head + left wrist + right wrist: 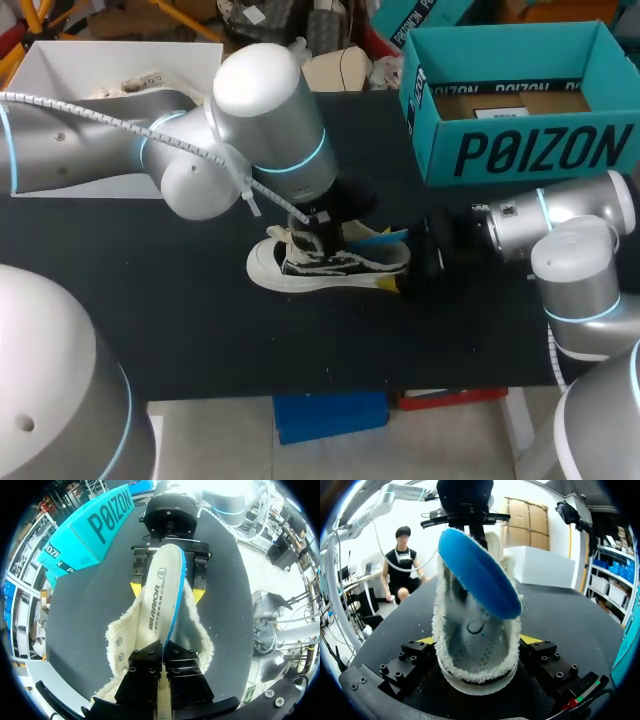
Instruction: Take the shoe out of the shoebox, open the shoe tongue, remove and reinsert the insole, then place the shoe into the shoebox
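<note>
On a black table (200, 330), two robot arms are working on a shoe (330, 265) and its insole (162, 590).
The open teal shoebox (520, 150) is sitting at the table's far right, well apart from the shoe, which is lying mid-table. The right gripper (479, 640) is clamping the heel from both sides. The left gripper (162, 652) is pinching one end of the insole, which is hanging tilted over the shoe's opening. Holding the heel firmly and guiding the insole in line with the sole, without twisting, is looking wise.
</note>
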Motion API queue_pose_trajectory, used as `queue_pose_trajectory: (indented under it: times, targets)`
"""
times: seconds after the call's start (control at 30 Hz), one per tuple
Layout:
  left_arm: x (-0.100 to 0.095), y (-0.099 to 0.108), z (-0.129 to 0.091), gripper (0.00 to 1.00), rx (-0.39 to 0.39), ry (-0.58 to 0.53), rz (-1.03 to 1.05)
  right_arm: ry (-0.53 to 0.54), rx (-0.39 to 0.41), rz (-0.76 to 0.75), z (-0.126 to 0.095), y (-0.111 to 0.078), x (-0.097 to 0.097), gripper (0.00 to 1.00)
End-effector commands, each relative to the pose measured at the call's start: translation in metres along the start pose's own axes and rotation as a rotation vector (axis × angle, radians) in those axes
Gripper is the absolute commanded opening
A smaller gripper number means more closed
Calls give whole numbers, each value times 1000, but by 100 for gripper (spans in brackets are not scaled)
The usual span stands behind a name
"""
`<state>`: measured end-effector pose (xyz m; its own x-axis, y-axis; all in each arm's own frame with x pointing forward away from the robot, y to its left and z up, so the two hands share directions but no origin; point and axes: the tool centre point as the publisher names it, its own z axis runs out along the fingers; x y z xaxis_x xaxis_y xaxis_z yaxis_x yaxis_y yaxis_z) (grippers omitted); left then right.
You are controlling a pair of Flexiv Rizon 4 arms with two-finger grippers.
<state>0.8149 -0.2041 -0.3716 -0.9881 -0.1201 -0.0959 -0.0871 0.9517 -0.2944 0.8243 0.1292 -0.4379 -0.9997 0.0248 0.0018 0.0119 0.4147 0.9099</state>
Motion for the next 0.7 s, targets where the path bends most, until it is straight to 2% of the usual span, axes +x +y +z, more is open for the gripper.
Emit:
queue_pose_trajectory:
  times: [0.03, 0.27, 0.43, 0.47, 0.5, 0.63, 0.7]
  targets:
    - [4, 3, 6, 0, 37, 22, 17, 0, 1, 0, 3, -4, 0, 0]
    - [16, -3, 26, 0, 17, 38, 74, 0, 1, 0, 3, -4, 0, 0]
    - [15, -3, 30, 0, 46, 27, 106, 0, 1, 0, 3, -4, 0, 0]
    - [15, -2, 30, 6, 49, 18, 119, 0, 1, 0, 3, -4, 0, 0]
    - [15, -1, 29, 20, 61, 17, 131, 0, 1, 0, 3, -4, 0, 0]
    - [16, 1, 25, 43, 91, -20, 179, 0, 1, 0, 3, -4, 0, 0]
    - [18, 1, 25, 49, 95, -35, 197, 0, 1, 0, 3, -4, 0, 0]
